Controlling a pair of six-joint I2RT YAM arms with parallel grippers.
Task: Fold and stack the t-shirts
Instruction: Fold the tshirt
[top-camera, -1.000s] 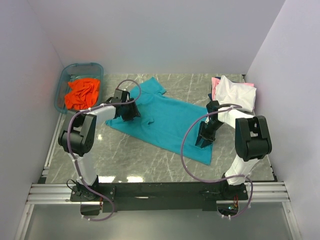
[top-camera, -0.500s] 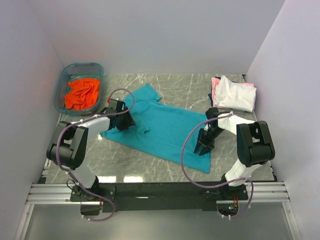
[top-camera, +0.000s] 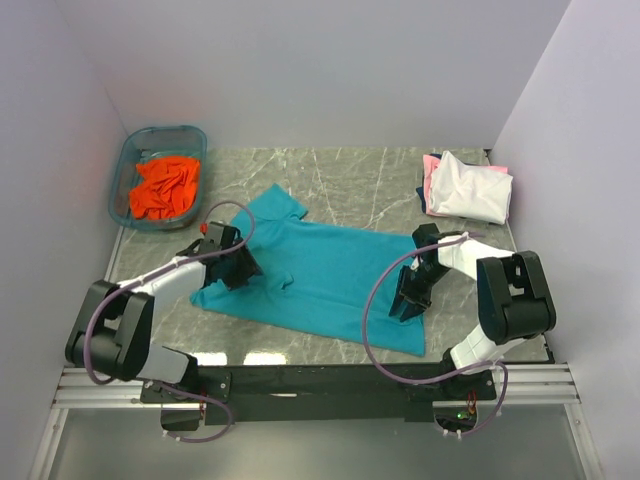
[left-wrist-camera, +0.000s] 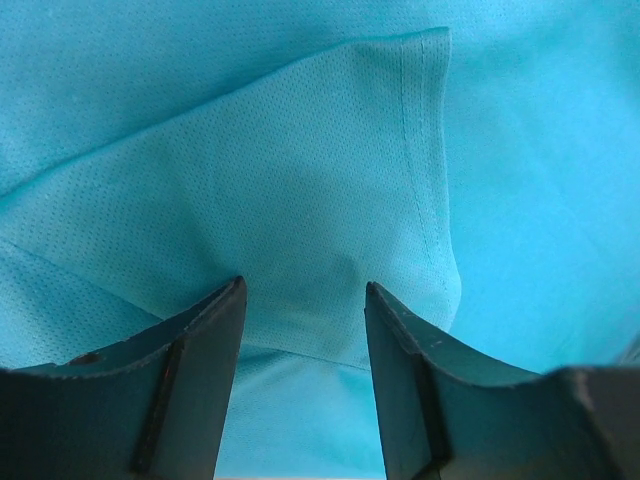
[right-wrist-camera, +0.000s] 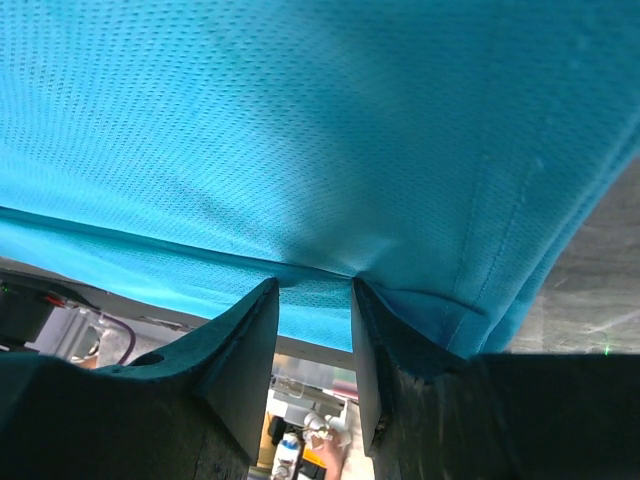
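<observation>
Marble table, white walls around. The teal shirt lies spread across the middle, not yet folded. My left gripper is clamped on a pucker of it by the left sleeve, and my right gripper pinches its right hem. Far right, the white shirt sits folded on the pink shirt and dark blue shirt; I judge those three done. The orange shirt lies crumpled in the tub, far left.

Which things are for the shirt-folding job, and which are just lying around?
For the job: teal t-shirt; orange t-shirt; white t-shirt, on top of the pink t-shirt.
Just lying about: blue plastic tub; table.
</observation>
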